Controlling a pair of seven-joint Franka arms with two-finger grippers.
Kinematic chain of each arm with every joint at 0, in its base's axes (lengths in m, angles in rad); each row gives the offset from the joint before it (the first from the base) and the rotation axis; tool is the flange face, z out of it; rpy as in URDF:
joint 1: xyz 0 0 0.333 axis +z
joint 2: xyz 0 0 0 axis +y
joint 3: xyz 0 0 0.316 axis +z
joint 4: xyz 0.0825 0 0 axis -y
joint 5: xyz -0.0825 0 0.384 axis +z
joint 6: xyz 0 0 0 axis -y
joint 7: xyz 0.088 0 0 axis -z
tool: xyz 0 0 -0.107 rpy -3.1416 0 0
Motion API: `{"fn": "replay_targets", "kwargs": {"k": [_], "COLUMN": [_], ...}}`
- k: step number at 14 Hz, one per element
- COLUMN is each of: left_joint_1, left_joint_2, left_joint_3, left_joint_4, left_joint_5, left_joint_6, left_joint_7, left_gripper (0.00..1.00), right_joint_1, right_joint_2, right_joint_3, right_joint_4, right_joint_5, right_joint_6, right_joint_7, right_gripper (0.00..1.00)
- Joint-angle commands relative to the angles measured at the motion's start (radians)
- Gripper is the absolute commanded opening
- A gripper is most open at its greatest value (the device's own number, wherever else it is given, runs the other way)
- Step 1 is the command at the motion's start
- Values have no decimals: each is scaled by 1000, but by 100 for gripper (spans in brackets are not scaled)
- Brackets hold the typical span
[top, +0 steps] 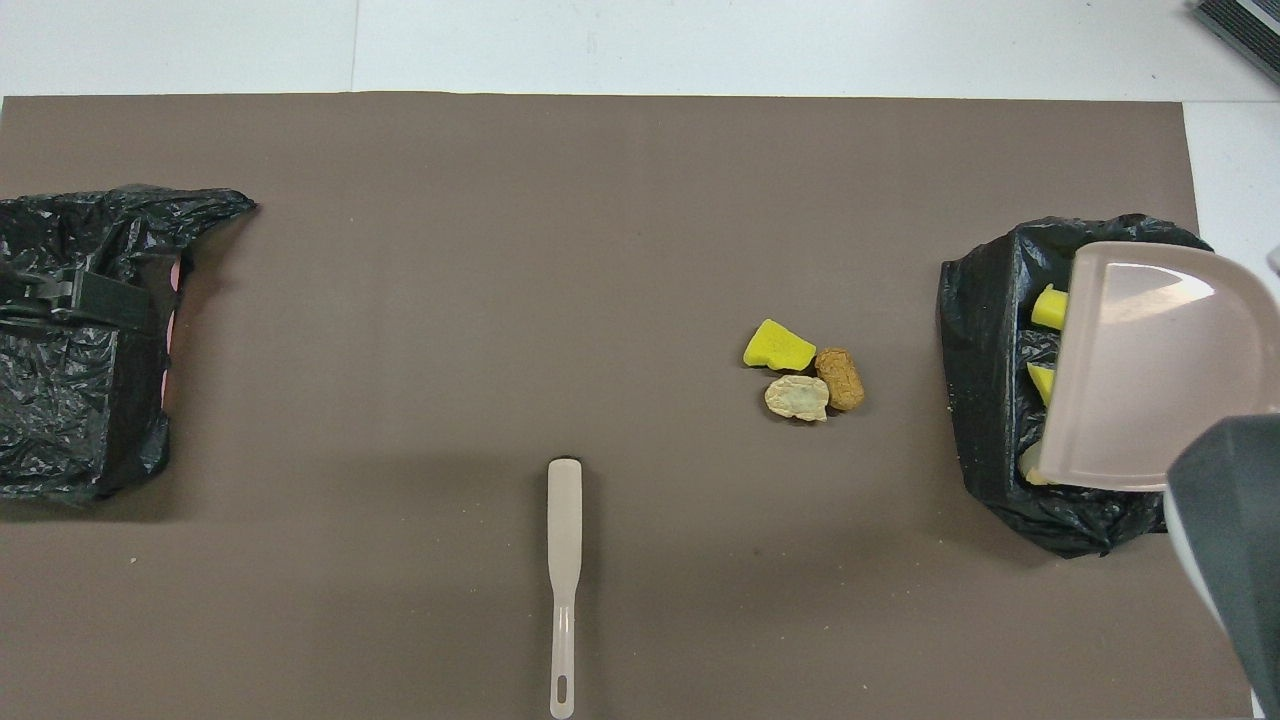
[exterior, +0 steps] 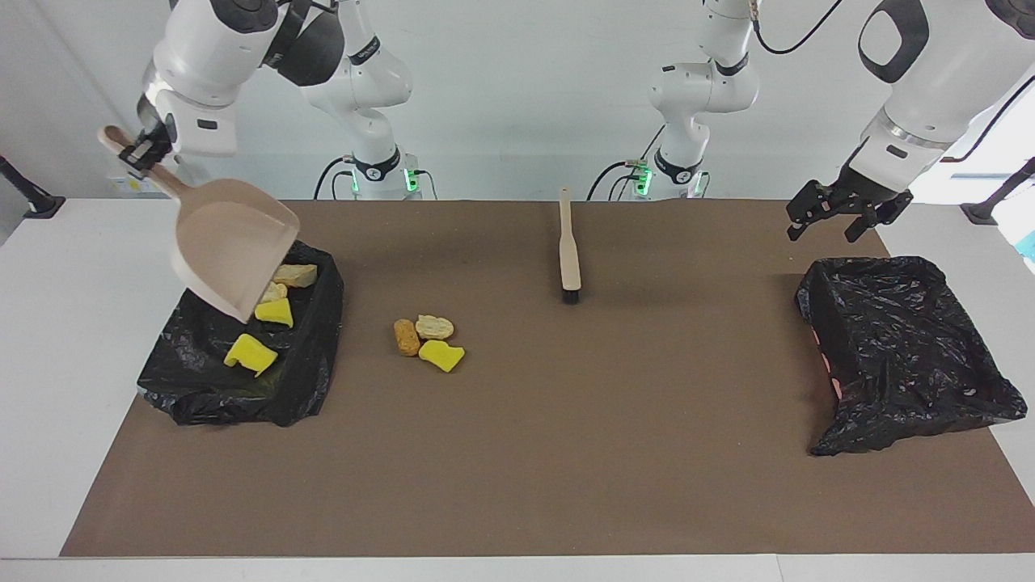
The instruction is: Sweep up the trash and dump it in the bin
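Observation:
My right gripper [exterior: 145, 150] is shut on the handle of the beige dustpan [exterior: 234, 246], which hangs steeply tipped, mouth down, over the black-lined bin [exterior: 311, 380] at the right arm's end. Yellow wedges [exterior: 251, 353] and tan chunks [exterior: 295, 275] of trash lie in that bin, partly hidden by the pan [top: 1150, 370] from overhead. Three scraps stay on the mat beside the bin: an orange-brown lump [exterior: 406, 337], a tan chunk [exterior: 434, 326] and a yellow wedge [exterior: 442, 356]. My left gripper [exterior: 837, 218] hangs open and empty over the other bin's edge.
A second black-lined bin [exterior: 906, 347] stands at the left arm's end of the table. The beige brush [exterior: 568, 242] lies on the brown mat [exterior: 566, 469] near the robots, bristles pointing away from them.

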Motion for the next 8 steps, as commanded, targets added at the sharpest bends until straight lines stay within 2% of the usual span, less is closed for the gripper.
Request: {"fn": "replay_targets", "kwargs": {"k": [1,5,8], "left_joint_1": [7,9,13], "left_joint_2": [-12,-34,-32], "left_joint_3": [-12,-17,-15], "left_joint_4": [7,-8,-7], "left_joint_5": [36,64,62], "left_joint_6": [-26,-39,-38], "left_joint_7": [18,42,30], "left_gripper": [100,100,100], "right_joint_1": [-10,74,225], "right_joint_2": [13,24,140], "right_joint_3": [2,16,19], "right_joint_4": [11,10,19], "right_joint_5": [236,536,584], "right_joint_6": [2,79,194], "right_joint_7": [215,739,1079], "right_gripper": [0,0,0]}}
